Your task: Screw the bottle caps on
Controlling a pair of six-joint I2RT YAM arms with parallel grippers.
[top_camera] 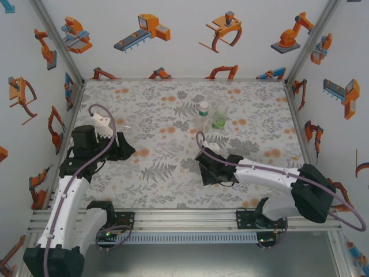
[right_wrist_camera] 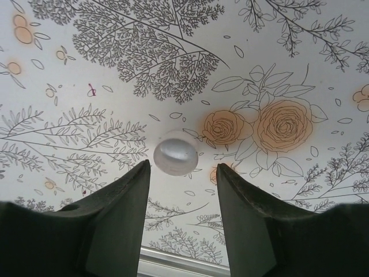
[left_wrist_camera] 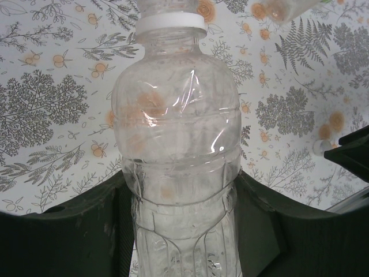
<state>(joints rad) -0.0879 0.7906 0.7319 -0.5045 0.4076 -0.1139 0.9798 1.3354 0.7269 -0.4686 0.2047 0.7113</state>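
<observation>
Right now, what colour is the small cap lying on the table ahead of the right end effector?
White. The cap shows best in the right wrist view.

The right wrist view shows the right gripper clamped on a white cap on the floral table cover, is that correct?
Not quite: the right wrist view shows the right gripper open, its fingers apart, with the white cap lying ungripped on the floral table cover by their tips.

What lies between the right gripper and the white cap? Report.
Nothing: the right wrist view shows the white cap on bare floral table cover, at the mouth of the open right gripper.
</observation>
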